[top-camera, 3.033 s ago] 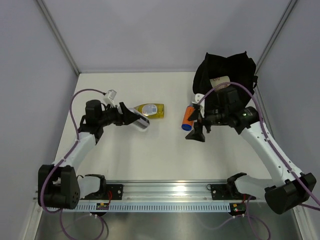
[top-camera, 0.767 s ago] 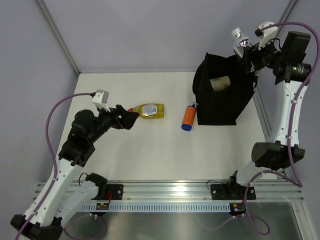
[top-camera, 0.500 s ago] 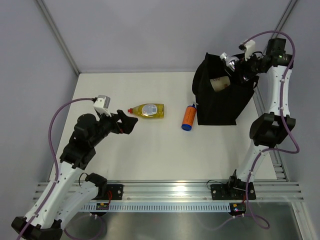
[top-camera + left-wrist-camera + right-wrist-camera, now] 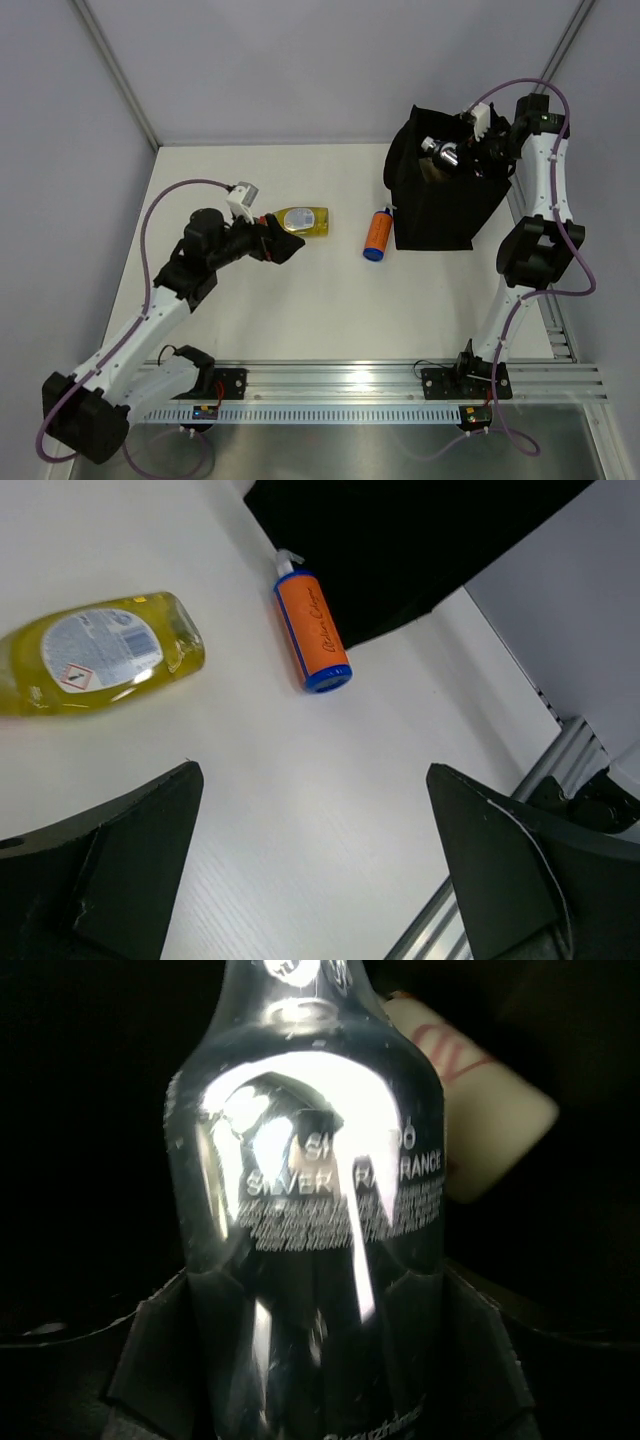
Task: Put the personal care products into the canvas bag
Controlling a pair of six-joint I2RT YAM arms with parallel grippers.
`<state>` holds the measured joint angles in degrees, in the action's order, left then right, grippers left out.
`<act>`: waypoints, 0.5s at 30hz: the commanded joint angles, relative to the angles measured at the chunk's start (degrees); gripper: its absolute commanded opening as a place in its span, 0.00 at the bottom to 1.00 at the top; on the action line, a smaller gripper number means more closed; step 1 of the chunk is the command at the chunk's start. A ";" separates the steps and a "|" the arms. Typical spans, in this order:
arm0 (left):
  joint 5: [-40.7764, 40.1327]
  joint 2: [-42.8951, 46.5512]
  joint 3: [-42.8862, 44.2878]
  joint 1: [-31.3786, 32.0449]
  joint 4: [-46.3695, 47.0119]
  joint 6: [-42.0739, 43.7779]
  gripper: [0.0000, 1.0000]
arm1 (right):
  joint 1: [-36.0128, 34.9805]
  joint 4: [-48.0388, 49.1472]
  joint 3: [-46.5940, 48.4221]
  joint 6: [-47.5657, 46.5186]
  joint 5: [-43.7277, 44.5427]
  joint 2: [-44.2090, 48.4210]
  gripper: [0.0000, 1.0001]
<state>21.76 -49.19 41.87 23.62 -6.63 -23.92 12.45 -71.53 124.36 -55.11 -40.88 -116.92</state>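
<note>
Right gripper (image 4: pixel 310 1360) releases the silvery bottle (image 4: pixel 310 1180) within the rim of the canvas bag (image 4: pixel 440 215). Left gripper (image 4: pixel 310 780) gapes wide, empty, high above the table.

Top view: bright, even overhead light, faint shadows on table (image 4: pixel 320 310). Left wrist: sharp, evenly lit. Right wrist: dark inside bag (image 4: pixel 80 1110), hard glare on silvery bottle (image 4: pixel 300 1160), text slightly soft.
</note>
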 commanded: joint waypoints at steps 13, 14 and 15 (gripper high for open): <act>-12.60 -31.47 20.43 20.50 1.28 4.41 0.99 | -0.32 12.72 8.53 25.46 -2.45 13.03 0.99; -13.92 -35.32 21.84 21.72 0.75 4.58 0.99 | -0.06 14.64 8.27 26.89 -1.66 13.91 1.00; -15.50 -37.36 24.64 22.43 0.22 4.67 0.99 | 0.12 15.62 8.01 28.73 -1.39 16.27 1.00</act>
<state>13.50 -81.30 60.77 44.18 -6.68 -21.41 12.23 -61.52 130.37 -34.79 -43.62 -107.00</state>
